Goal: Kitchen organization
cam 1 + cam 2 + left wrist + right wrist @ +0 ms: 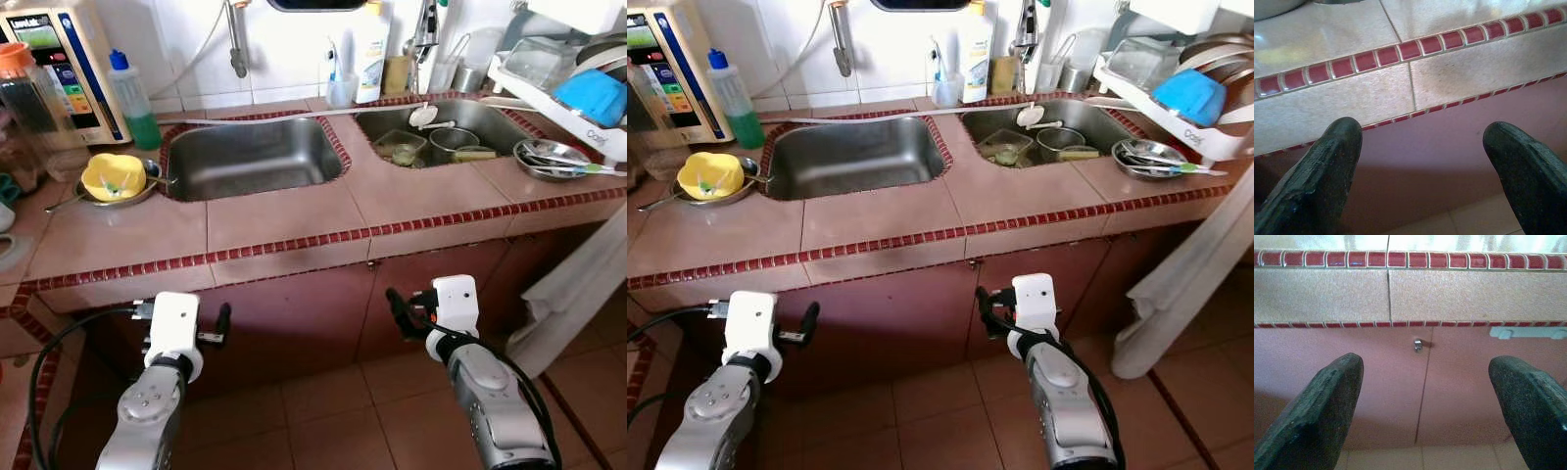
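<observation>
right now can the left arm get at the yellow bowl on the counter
Probably yes, once raised. The left gripper hangs open below the counter edge, in front of the cabinet. The yellow bowl sits in a metal dish left of the empty sink, with bare tile before it.

The tiled tabletop point(294, 220) holds two steel sinks: one on the left point(250, 157), one on the right point(460, 127). One yellow bowl point(113, 176), one green-filled bottle point(132, 100), one blue bowl point(591, 96) and one white bottle point(372, 54) are there.
</observation>
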`<state>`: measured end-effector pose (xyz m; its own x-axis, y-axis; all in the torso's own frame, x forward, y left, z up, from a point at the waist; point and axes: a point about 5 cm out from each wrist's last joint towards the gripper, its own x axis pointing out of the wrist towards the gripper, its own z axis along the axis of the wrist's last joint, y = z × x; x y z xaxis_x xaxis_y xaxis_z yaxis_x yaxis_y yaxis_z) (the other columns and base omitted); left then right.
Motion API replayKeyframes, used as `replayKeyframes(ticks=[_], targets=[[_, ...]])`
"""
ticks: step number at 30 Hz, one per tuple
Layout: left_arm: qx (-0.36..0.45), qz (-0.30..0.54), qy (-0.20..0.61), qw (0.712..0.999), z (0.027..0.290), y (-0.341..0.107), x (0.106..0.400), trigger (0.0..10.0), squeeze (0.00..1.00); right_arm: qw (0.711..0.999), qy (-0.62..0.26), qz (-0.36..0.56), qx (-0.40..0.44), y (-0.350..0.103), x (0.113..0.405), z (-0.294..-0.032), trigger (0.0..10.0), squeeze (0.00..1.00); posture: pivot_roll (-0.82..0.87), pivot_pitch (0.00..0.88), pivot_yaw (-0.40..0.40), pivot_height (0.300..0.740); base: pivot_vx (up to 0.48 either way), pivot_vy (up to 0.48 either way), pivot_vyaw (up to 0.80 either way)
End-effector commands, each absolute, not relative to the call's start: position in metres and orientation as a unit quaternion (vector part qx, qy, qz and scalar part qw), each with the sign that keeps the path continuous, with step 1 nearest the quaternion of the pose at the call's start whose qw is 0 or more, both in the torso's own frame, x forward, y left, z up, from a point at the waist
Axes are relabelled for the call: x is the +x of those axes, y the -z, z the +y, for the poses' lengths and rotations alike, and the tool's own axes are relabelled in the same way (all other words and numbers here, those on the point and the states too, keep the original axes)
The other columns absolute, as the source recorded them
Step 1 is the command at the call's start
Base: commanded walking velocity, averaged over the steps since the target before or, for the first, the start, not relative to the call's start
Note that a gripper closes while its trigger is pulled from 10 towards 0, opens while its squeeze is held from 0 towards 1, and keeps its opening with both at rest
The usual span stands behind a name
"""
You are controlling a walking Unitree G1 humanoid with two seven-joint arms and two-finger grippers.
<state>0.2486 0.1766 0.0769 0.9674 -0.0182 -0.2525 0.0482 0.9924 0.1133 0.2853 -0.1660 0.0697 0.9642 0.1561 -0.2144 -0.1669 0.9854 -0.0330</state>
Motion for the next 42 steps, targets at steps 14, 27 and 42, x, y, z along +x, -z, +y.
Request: replayKeyframes(ticks=[14, 27, 42], targets=[[0.056, 0.05, -0.008, 0.997, 0.167, -0.104, 0.265, 10.0, 0.0, 0.991, -0.085, 0.09, -0.044, -0.077, 0.292, -0.171, 10.0, 0.0, 0.05, 0.0, -0.005, 0.74, 0.0, 0.0, 0.46], [0.04, 0.034, -0.014, 0.999, 0.163, -0.11, 0.269, 10.0, 0.0, 0.991, -0.092, 0.082, -0.046, -0.08, 0.296, -0.17, 10.0, 0.0, 0.06, 0.0, -0.012, 0.74, 0.0, 0.0, 0.27], [0.068, 0.037, -0.025, 0.997, 0.173, -0.111, 0.277, 10.0, 0.0, 0.99, -0.114, 0.059, -0.05, -0.081, 0.299, -0.151, 10.0, 0.0, 0.1, 0.0, 0.035, 0.74, 0.0, 0.0, 0.0]])
